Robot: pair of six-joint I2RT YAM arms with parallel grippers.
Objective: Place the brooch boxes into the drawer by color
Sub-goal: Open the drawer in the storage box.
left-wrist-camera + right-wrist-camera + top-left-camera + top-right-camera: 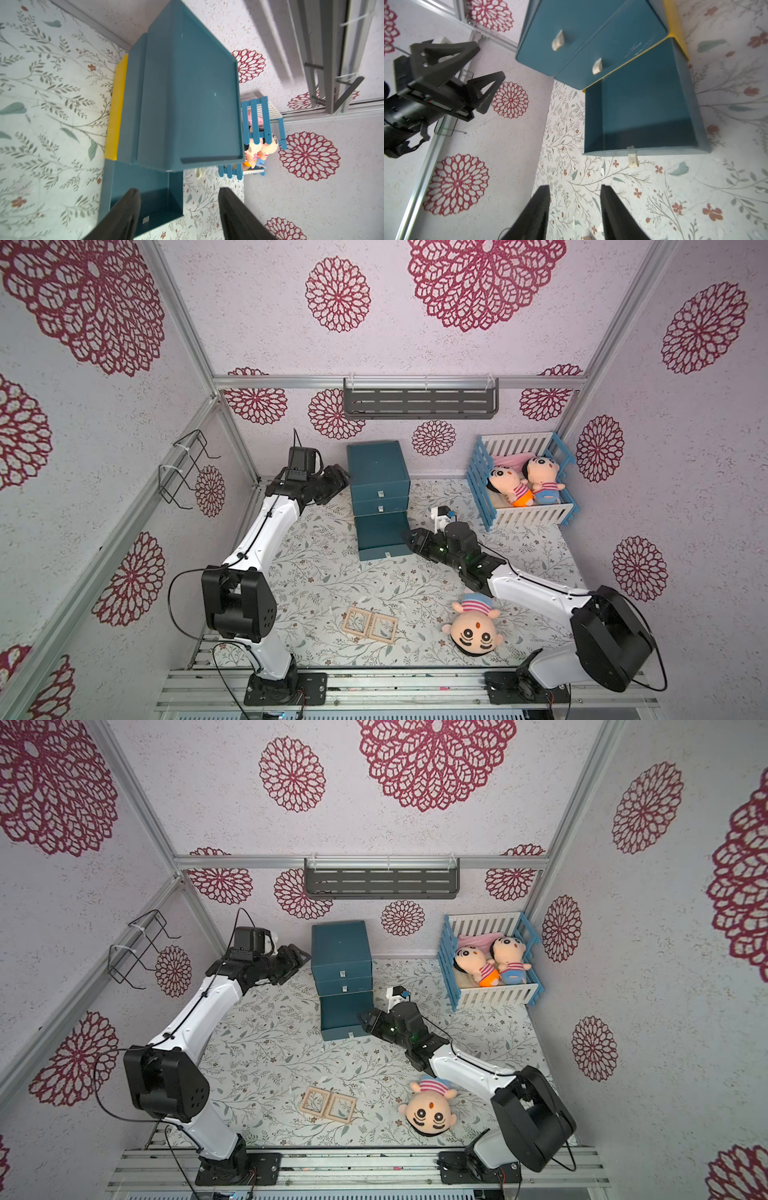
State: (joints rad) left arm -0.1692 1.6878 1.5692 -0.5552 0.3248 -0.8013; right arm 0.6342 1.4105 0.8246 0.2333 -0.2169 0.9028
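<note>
Two light wood-coloured brooch boxes (356,621) (384,628) lie side by side on the floral mat near the front edge, seen in both top views (314,1101). The teal cabinet (377,472) has its bottom drawer (380,537) (643,114) pulled out; I see nothing inside it. My left gripper (344,477) (179,190) hovers open at the cabinet's upper left side, holding nothing. My right gripper (409,537) (575,187) is open and empty just right of the open drawer's front. No other brooch boxes are in view.
A plush doll (473,626) lies face up under my right forearm, right of the wood boxes. A blue-and-white crib (490,510) with two dolls stands at the back right. A grey shelf (419,402) hangs on the back wall, a wire rack (183,472) on the left wall.
</note>
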